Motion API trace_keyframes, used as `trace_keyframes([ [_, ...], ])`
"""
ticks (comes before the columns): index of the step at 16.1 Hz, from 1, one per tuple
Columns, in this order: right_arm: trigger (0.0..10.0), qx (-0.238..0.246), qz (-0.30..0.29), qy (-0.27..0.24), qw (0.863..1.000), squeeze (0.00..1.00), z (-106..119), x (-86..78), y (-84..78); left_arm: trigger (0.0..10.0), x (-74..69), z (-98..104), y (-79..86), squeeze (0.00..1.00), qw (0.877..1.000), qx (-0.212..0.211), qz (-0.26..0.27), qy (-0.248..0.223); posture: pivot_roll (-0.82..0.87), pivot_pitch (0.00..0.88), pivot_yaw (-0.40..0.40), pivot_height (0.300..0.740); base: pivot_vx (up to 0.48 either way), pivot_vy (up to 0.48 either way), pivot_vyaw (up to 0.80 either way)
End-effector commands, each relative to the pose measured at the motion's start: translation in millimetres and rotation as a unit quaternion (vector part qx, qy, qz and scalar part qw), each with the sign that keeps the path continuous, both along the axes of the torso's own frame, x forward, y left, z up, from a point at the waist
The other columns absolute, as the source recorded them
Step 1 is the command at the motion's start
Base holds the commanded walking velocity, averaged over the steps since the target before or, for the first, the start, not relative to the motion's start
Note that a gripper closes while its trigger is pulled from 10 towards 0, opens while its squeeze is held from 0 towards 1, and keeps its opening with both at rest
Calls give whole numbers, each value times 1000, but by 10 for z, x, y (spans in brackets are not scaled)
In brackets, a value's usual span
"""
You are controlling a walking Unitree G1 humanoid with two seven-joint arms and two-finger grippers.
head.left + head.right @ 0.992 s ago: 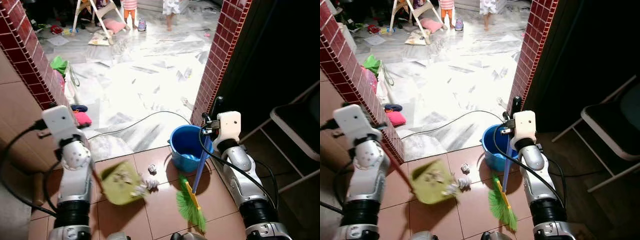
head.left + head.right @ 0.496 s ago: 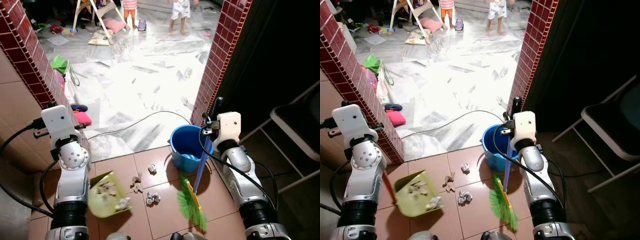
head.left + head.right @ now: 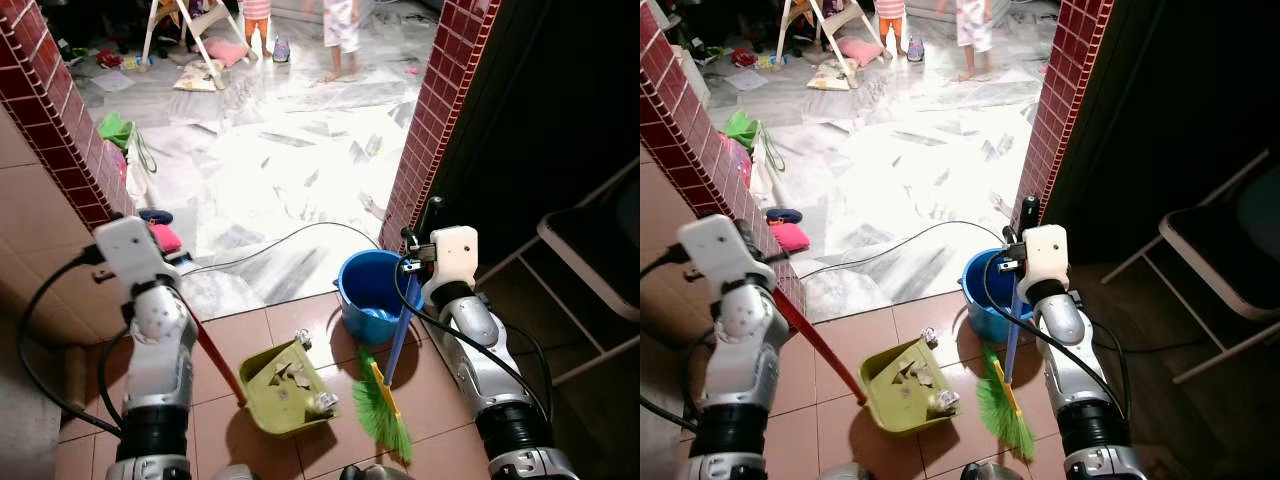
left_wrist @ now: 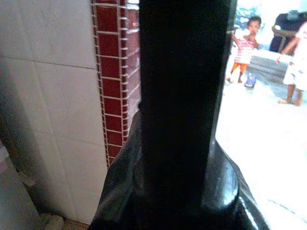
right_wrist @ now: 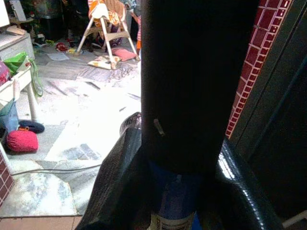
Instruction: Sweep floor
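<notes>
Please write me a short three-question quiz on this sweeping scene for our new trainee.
1. True or false: the green dustpan holds crumpled paper scraps.
2. Which tool does the right end effector hold? A) red-handled dustpan B) blue-handled broom C) blue bucket
3. Fill in: the broom's green bristles rest on the ____ floor tiles, just in front of the bucket.

Key
1. True: scraps lie inside the pan.
2. B; the left end effector holds the dustpan's red handle.
3. Brown (terracotta); the white marble floor lies beyond the doorway.
</notes>
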State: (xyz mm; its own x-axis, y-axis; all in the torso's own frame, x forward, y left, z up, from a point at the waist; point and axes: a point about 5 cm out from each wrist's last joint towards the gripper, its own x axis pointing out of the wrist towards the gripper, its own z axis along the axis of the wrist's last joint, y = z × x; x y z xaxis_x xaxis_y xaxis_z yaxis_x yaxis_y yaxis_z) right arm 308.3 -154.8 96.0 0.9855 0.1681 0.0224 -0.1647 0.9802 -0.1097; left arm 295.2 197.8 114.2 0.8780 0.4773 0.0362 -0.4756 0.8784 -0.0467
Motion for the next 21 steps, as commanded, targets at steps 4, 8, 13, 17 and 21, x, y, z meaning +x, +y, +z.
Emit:
trace_keyframes([
  [4, 10000, -3, -1, 1, 1000, 0, -18, -15, -1, 10000, -6, 76, -42, 0, 1000, 12, -8, -13, -46, 0, -25, 740, 0, 0, 0],
  [8, 10000, -3, -3, 0, 1000, 0, -19, -10, -9, 10000, -6, 77, -42, 0, 1000, 15, -9, -12, -46, 0, -22, 740, -248, 0, 0],
  [13, 10000, -3, -3, 1, 1000, 0, -27, -11, -5, 10000, 7, 105, -29, 0, 1000, 14, -6, -15, -43, 0, -22, 740, -340, 0, 0],
  [17, 10000, -4, -4, -1, 1000, 0, -23, -3, -10, 10000, 9, 98, -51, 0, 1000, 15, -9, -13, -45, 0, -23, 740, -325, 0, 0],
  [21, 10000, -3, -4, -2, 1000, 0, -21, 0, -5, 10000, 28, 94, -84, 0, 999, 23, -28, -13, -47, 0, -21, 740, -75, 0, 0],
])
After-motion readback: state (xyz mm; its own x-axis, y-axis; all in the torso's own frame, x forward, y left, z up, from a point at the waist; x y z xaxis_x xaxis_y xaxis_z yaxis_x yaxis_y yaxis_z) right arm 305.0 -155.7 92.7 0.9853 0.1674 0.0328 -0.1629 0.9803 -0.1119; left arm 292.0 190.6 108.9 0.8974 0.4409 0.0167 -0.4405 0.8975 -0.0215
